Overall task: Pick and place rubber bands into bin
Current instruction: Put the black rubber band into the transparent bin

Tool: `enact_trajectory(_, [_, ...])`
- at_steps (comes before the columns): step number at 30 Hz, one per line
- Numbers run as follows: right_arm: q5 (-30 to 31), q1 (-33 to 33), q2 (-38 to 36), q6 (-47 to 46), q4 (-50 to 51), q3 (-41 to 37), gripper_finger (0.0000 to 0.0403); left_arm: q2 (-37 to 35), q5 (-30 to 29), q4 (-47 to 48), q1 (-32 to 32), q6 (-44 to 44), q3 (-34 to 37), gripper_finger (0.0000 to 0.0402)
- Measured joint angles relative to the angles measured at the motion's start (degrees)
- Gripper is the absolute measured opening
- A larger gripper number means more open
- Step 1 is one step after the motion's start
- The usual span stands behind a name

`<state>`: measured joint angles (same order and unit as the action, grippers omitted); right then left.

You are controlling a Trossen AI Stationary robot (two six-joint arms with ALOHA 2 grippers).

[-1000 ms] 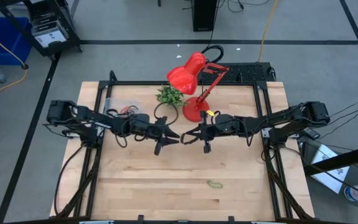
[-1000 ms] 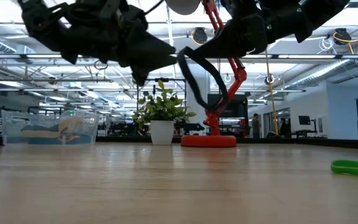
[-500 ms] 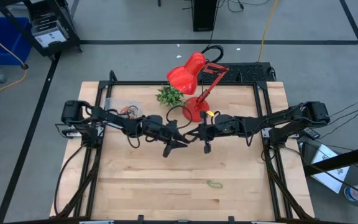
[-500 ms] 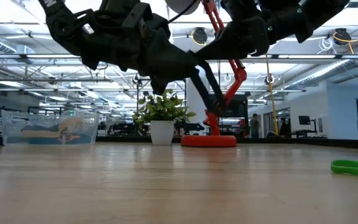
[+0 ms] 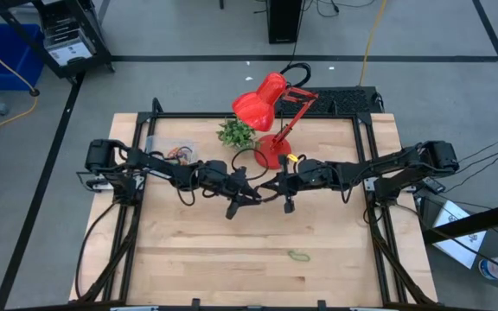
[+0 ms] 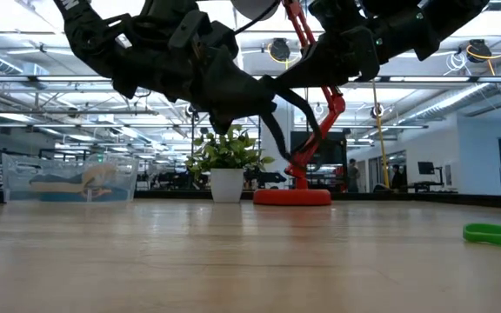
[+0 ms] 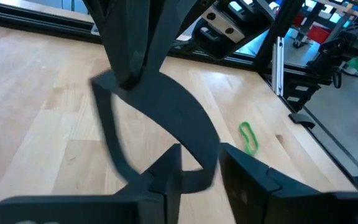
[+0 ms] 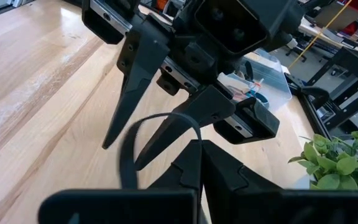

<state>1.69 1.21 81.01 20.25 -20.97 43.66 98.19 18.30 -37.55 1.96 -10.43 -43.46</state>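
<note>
A black rubber band (image 7: pixel 191 118) hangs as a loop from my right gripper (image 5: pixel 271 184), which is shut on it above the table's middle. My left gripper (image 5: pixel 252 193) is open and faces the right one. In the left wrist view one finger (image 7: pixel 169 171) stands in the loop and the other (image 7: pixel 247 183) outside it, with the loop's lower stretch between them. A green rubber band (image 5: pixel 298 255) lies flat on the table near the front edge. The clear bin (image 5: pixel 169 149) stands at the far left with coloured bands in it. My right gripper pinches the top of the black band's loop (image 7: pixel 124 82) between its two fingers. The fingers come slanting down from the table's right. The loop hangs slack below them, clear of the table. Whether my left gripper's fingers touch the band, I cannot tell.
A red desk lamp (image 5: pixel 271 112) and a small potted plant (image 5: pixel 237 132) stand at the far middle of the table, just behind both grippers. Bare wood lies in front of the grippers, out to the near edge.
My left gripper has moved toward the table's right and slightly down, up to the hanging black band, so its fingers now stand at the loop. The band's loop has swung a little; its top stays in the right gripper.
</note>
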Motion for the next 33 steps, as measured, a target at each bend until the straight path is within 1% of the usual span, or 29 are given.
enact_trajectory(3, [0.0, 0.0, 0.0, 0.0, 0.0, 0.0, 0.0000, 0.0, -0.2, 0.1, 0.0, 0.2, 0.0, 0.0085])
enact_trajectory(7, [0.0, 0.0, 0.0, 0.0, 0.0, 0.0, 0.0000, 0.0, -0.2, 0.1, 0.0, 2.6, 0.0, 0.0024])
enact_trajectory(9, [0.0, 0.0, 0.0, 0.0, 0.0, 0.0, 0.0000, 0.0, -0.3, 0.2, 0.0, 3.8, 0.0, 0.0009])
enact_trajectory(13, [0.0, 0.0, 0.0, 0.0, 0.3, 0.0, 0.0002, 0.0, -0.3, 0.7, 0.0, 4.1, 0.0, 0.0013])
enact_trajectory(16, [-0.2, 0.0, 0.0, 0.0, 0.3, 0.0, 0.0010, 0.0, -0.3, 0.7, 0.0, 4.1, 0.0, 0.0006])
enact_trajectory(25, [-0.2, 0.0, 0.0, 0.0, 0.3, 0.0, 0.0035, 0.0, -0.4, 1.4, 0.0, 4.0, 0.0, 0.0007])
enact_trajectory(29, [-0.2, 0.0, 0.0, 0.0, 0.8, 0.0, 0.0061, 0.0, -0.4, 1.4, 0.0, 4.0, 0.0, 0.0009])
enact_trajectory(33, [-0.2, 0.0, 0.0, -0.1, 2.0, 0.0, 0.0103, 0.0, -0.8, 1.4, 0.0, 4.1, 0.0, 0.0007])
